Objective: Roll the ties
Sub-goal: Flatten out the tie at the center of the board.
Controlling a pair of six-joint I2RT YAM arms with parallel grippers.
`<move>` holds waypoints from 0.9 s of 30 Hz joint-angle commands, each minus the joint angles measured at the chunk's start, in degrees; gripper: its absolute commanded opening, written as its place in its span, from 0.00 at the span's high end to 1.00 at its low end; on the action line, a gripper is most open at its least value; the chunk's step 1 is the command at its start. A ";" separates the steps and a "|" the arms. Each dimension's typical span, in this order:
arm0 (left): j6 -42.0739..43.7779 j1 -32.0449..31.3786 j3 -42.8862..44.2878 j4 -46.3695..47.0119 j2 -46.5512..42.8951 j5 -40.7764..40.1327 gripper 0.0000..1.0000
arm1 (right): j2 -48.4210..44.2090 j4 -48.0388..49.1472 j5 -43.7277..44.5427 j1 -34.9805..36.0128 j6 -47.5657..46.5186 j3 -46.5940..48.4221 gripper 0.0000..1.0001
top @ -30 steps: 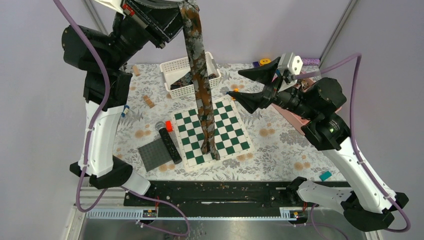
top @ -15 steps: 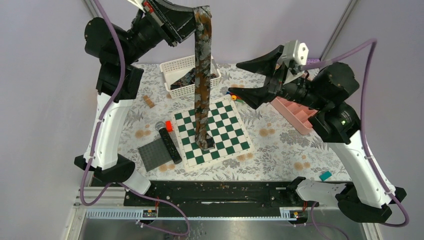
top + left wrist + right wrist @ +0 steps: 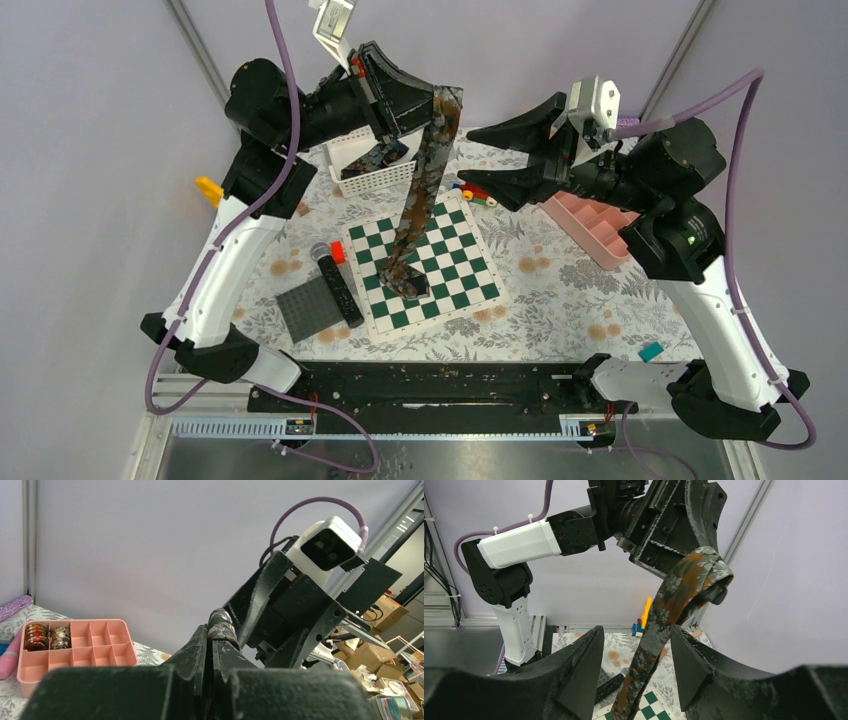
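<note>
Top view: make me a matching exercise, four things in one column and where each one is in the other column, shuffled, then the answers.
Things:
1. tie
2. microphone
3. pink tray
4. basket

Places:
A. at the table's right edge
B. hanging from the left gripper
C. on the far side, behind the chessboard
D. lying just left of the chessboard

Pairs: 1-B, 2-D, 3-A, 4-C

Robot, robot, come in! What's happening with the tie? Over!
Left end effector shut on tie, held high. Right end effector open, close by. Tail on chessboard.
</note>
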 commanded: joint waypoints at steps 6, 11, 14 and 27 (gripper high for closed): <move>1.51 -1.16 -1.22 5.00 -3.54 1.34 1.00 | -0.27 0.69 -0.59 -0.18 -0.31 -0.53 0.45; 1.41 -1.54 -1.20 5.21 -3.59 1.49 1.00 | 0.83 0.65 -1.69 -0.23 0.36 0.07 0.47; 1.41 -1.86 -1.49 5.28 -3.65 1.43 1.00 | 2.04 0.78 -3.14 -0.18 1.26 1.14 0.48; 1.43 -2.16 -2.06 5.81 -3.72 1.66 1.00 | 4.38 2.39 -5.89 -0.22 3.91 2.17 0.63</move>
